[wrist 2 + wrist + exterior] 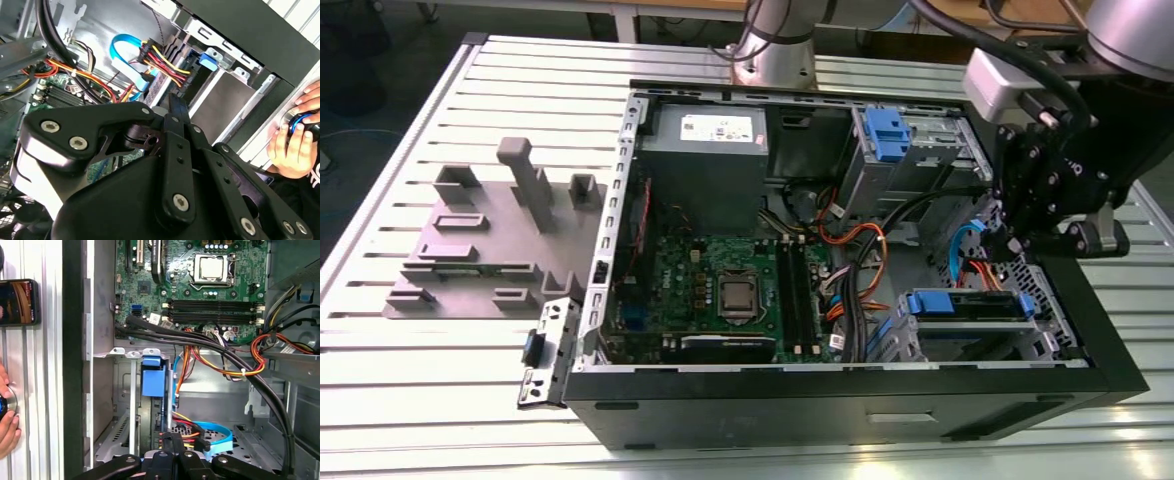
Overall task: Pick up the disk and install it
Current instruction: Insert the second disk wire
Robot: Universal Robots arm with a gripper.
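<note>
Slatted metal surface (400,400) carries an open computer case (854,400), side panel off, interior facing up.

Arm (1121,40) reaches in from the far side, at the exterior view's right, above the case's right-hand drive bays.

Grey moulded fixture (480,250) lies on the surface beside the case, at the exterior view's left.

Green motherboard (707,275) covers the case floor; grey metal box (707,140) with a white sticker sits on its far side.

Gripper (1011,243) hangs inside the case at the right, over the cable bundle. In both wrist views the fingers (176,442) (177,107) look pressed together, with nothing between them.

The disk (970,305) sits in the drive cage at the near right corner of the case, blue rails showing. The gripper is near it, on its far side, not touching.

Small blue latch (887,135) sits on the far right bay.

Blue flat cable (217,437) loops just beside the fingers.

A person's hand (292,145) rests on the surface outside the case.

A phone (20,302) lies on the surface near that hand.
</note>
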